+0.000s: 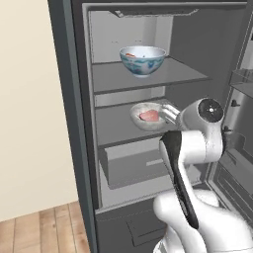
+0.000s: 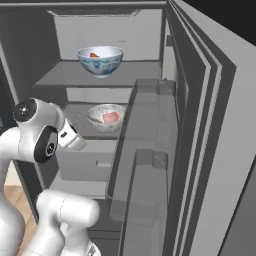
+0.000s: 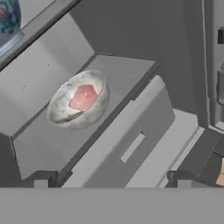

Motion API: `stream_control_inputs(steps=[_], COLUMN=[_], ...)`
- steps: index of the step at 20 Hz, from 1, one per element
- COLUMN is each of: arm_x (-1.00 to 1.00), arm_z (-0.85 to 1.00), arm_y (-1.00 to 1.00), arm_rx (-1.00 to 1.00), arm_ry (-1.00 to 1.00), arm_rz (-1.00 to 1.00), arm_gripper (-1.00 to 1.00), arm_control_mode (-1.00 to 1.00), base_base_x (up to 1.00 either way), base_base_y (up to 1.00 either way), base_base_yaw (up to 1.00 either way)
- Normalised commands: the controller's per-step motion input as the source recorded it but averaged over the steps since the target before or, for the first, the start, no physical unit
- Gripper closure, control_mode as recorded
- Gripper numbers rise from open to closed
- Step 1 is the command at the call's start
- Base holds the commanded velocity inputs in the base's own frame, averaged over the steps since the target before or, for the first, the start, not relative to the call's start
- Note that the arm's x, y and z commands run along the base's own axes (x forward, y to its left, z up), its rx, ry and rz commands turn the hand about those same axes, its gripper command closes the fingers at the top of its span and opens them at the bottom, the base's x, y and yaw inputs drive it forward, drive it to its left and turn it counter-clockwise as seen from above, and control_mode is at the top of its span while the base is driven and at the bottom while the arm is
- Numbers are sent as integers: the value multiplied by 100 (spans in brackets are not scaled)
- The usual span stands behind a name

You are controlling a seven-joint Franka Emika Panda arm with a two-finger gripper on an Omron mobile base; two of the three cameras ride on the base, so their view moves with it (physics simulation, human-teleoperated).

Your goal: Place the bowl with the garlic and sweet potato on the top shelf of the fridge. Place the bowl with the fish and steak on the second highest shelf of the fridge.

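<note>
A blue-and-white patterned bowl [image 1: 142, 60] [image 2: 100, 60] with an orange-red piece showing inside stands on the fridge's top shelf [image 1: 183, 76]. A grey-white bowl [image 1: 148, 117] [image 2: 106, 117] [image 3: 78, 99] with a pink slab of meat rests on the second shelf [image 1: 111, 131]. My gripper [image 3: 111, 181] [image 1: 168, 114] is open and empty. It hovers just in front of the grey bowl, at the shelf's edge, apart from the bowl. In the hand view its dark fingertips [image 3: 41, 179] stand wide apart at the bottom.
A closed grey drawer [image 1: 133, 165] [image 3: 131, 144] sits under the second shelf. The open fridge door [image 2: 200, 150] with its bins [image 2: 150, 125] stands close on the right. The fridge's left wall [image 1: 74, 123] borders a cream wall and wood floor.
</note>
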Motion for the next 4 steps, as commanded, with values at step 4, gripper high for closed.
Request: stream_control_inputs(steps=[4], arm_x=[-100], arm_z=[43], arm_y=[69], arm_rx=[-23], arm_ry=[-38], arm_rz=[2], arm_gripper=[-100], arm_control_mode=[-100], base_base_x=[0], base_base_y=[0], base_base_yaw=[0])
